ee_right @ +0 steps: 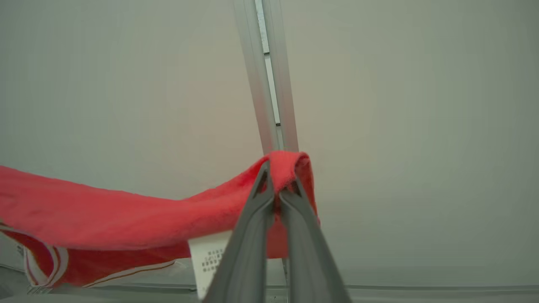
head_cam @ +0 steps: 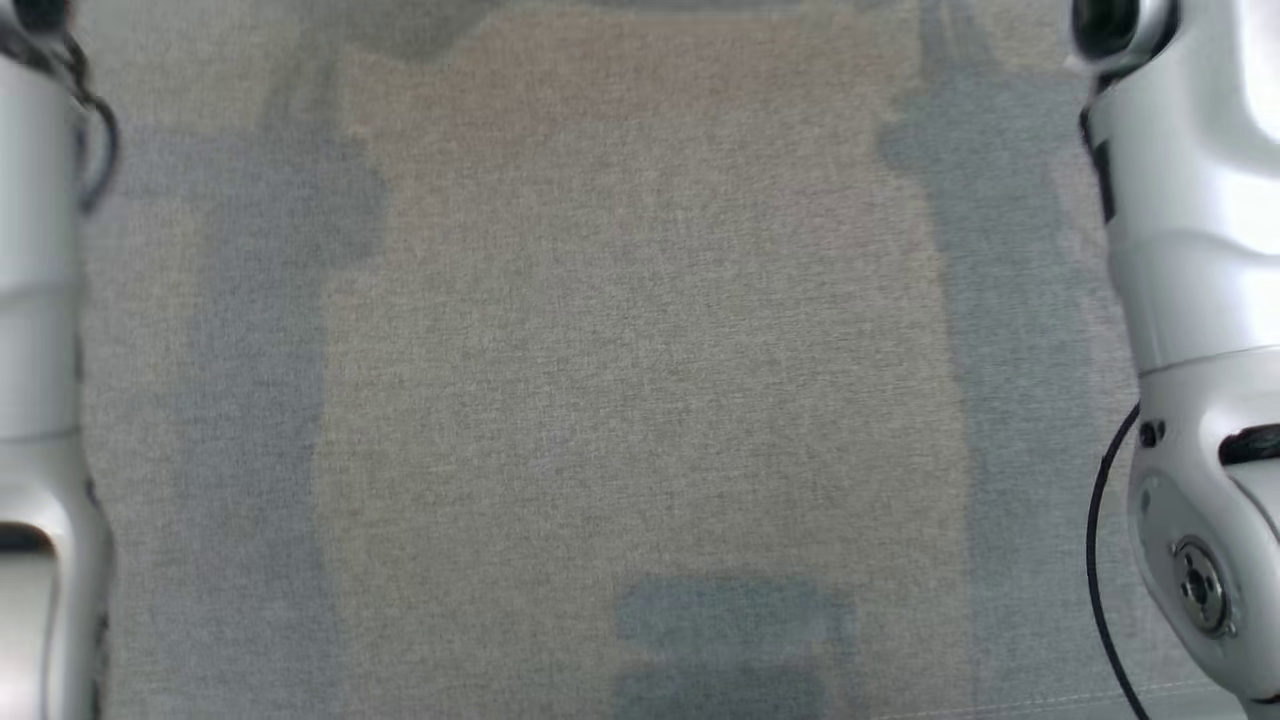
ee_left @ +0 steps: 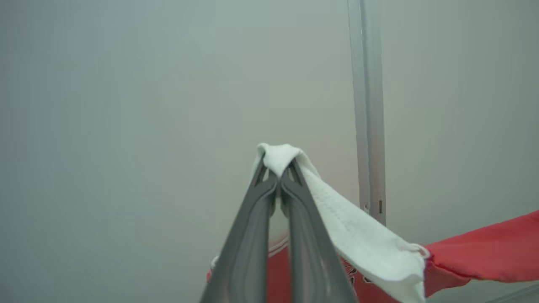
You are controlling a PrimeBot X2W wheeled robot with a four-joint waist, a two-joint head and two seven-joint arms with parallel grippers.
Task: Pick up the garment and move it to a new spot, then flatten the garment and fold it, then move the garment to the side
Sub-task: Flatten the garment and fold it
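The garment (ee_left: 484,248) hangs in the air, stretched between the two grippers and touching no surface. It is red, soft and slightly fuzzy, with a smooth white section at one end. Its long axis runs from one gripper across to the other, sagging in a shallow curve between them. In the left wrist view it trails away toward the lower right; in the right wrist view the red cloth (ee_right: 105,214) sweeps off to the left. There, white stripes (ee_right: 42,261) curve over its lower fold and a small white printed label (ee_right: 210,256) dangles beneath.

The left gripper (ee_left: 278,168) is clamped on a bunched tip of the white section. The right gripper (ee_right: 278,179) is pinched tight on a folded red edge.

Behind both stands a plain pale wall (ee_left: 126,126) with a slim metal rail (ee_left: 366,105) running up it.

In the head view, glossy silver-white forearms, left (head_cam: 40,350) and right (head_cam: 1190,300), frame a grey woven table cover (head_cam: 620,350) with soft shadows. A thin black cable (head_cam: 1100,560) loops beside the right forearm.
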